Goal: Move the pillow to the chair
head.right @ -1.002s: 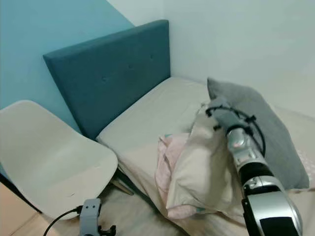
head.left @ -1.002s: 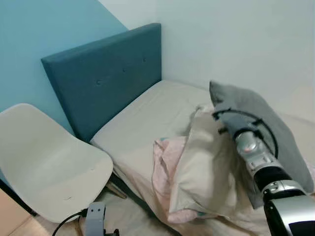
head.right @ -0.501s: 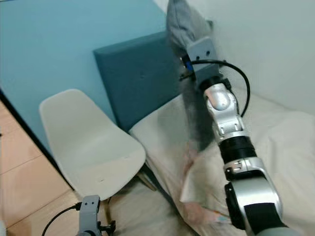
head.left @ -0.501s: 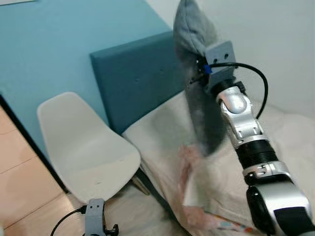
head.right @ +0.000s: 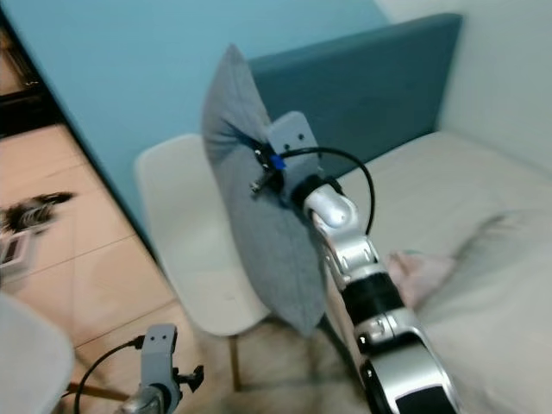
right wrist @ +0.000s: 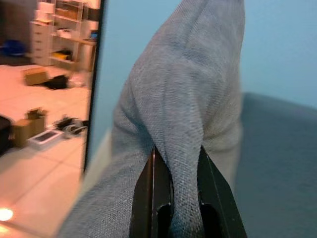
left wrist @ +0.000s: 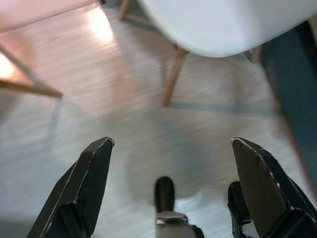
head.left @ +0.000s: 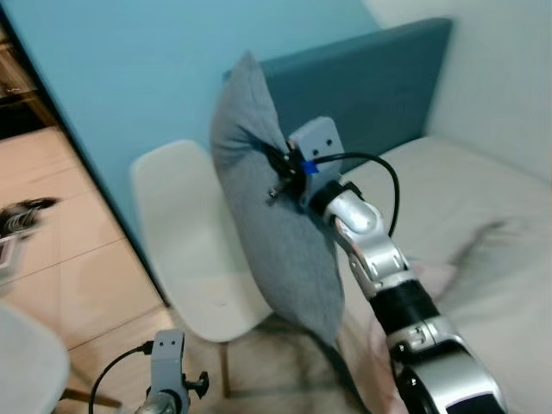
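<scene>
Where the two black fingers [right wrist: 153, 193] of the right gripper [head.left: 278, 177] meet, they are clenched on a pinched fold of the grey pillow [head.left: 276, 233], the cloth bunched tight between them in the right wrist view. The pillow hangs upright and clear of any support, its lower corner dangling just above and in front of the white chair [head.left: 185, 250], with the chair's seat directly behind and below it. A second ago this pillow lay on the bed [head.left: 466, 198] against a pale cushion; half a second ago it was raised high before the teal headboard [head.left: 379, 82]; it is now off the bed altogether and carried across to the chair side, the camera having swung with it. In my judgement the lift and most of the transfer are done, and lowering and release onto the seat remain. The left gripper [left wrist: 171, 193] hangs low over the wooden floor [left wrist: 99, 114] near the chair's legs, fingers spread wide and empty. Room for movement: the seat is bare, the blue wall [head.left: 129, 60] stands close behind the chair back, and the bed's edge lies just beside the chair, so the descent path looks narrow but unobstructed.
</scene>
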Controlling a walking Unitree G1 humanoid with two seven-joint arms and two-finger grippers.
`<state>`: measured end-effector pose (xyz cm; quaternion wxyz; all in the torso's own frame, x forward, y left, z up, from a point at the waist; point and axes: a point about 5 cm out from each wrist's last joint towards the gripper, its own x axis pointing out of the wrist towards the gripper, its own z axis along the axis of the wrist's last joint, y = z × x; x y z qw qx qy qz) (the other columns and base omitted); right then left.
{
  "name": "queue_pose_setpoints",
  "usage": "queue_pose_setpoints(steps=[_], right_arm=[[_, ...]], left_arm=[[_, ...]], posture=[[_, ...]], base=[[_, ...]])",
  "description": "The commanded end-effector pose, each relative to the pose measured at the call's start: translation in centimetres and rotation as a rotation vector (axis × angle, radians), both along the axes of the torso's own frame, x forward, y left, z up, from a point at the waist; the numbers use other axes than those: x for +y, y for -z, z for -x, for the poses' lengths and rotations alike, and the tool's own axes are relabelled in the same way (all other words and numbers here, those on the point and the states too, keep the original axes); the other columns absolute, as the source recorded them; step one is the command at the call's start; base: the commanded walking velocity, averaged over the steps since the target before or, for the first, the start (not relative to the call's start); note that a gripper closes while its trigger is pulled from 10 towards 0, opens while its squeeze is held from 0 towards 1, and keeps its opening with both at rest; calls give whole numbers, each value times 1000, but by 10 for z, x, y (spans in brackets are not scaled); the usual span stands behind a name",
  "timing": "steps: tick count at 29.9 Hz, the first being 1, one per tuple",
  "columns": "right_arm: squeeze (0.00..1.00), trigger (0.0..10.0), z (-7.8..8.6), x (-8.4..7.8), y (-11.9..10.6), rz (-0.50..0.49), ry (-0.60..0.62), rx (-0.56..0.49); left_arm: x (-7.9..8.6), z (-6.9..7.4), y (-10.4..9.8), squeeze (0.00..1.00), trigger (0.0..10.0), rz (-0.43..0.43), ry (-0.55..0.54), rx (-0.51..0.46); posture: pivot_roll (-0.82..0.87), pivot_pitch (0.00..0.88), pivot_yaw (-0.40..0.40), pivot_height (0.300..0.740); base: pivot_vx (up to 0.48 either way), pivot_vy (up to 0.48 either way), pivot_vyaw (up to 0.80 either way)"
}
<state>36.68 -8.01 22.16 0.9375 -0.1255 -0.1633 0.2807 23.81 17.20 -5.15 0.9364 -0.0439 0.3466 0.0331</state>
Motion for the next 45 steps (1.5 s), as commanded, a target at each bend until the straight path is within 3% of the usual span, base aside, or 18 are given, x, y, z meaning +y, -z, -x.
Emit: queue_pose_setpoints(steps=[1,10,11,12,13,16,17,18,20,24,26,30,33,35,39,45], right_arm=[[298,0,5,12,-10,-12,-52,-41],[251,0,1,-1,10,-6,24,24],[184,0,0,-2,15,0,40,44],[184,0,0,-2,18,7,47,53],[0,5059,0,-2,20,11,51,60],[0,5059,1,-2,23,-10,48,78],[0,10000,2,-1,26,-14,42,90],[0,10000,2,-1,26,-14,42,90],[0,10000,6,-1,32,6,31,110],[0,10000,8,-4,35,17,29,116],[0,10000,9,-10,38,38,34,119],[0,10000,12,-16,41,46,35,122],[0,10000,13,-17,41,52,29,122],[0,10000,17,-11,38,74,-41,113],[0,10000,21,-6,38,88,-90,107],[0,10000,28,1,39,94,-171,134]], left_arm=[[6,8,5,0,10000,-14,-10,32],[6,12,8,0,10000,-24,3,53],[6,12,8,0,10000,-32,10,49],[6,11,7,0,10000,-38,16,46],[6,11,7,0,10000,-42,19,44],[6,7,4,0,10000,-64,35,23],[7,0,-2,0,10000,-84,63,-26],[7,0,-2,0,10000,-84,63,-26],[10,-15,-19,0,10000,-154,183,-171],[16,-17,-25,0,10000,-191,246,-229],[23,-20,-33,0,10000,-206,240,-303],[15,-26,-48,0,10000,-202,242,-436],[13,-26,-52,0,10000,-228,267,-487],[17,-19,-57,0,10000,-268,304,-548],[21,-14,-60,0,10000,-280,303,-571],[23,-9,-73,0,10000,-365,265,-662]], posture=[[-219,0,53,710],[-227,0,58,710],[-227,0,58,710],[-227,0,58,710],[-227,0,58,710],[-230,0,59,710],[-239,0,57,710],[-239,0,57,710],[-251,0,51,710],[-253,0,48,710],[-252,0,48,710],[-258,11,37,710],[-257,17,25,710],[-266,28,3,710],[-269,27,-6,710],[-240,25,-96,710]], base=[[0,0,800],[0,0,800],[0,0,0],[0,0,0],[0,0,0],[0,0,0],[0,0,0],[0,0,0],[0,0,0],[0,0,0],[0,0,0],[0,0,0],[0,0,0],[0,0,0],[0,0,0],[0,0,800]])
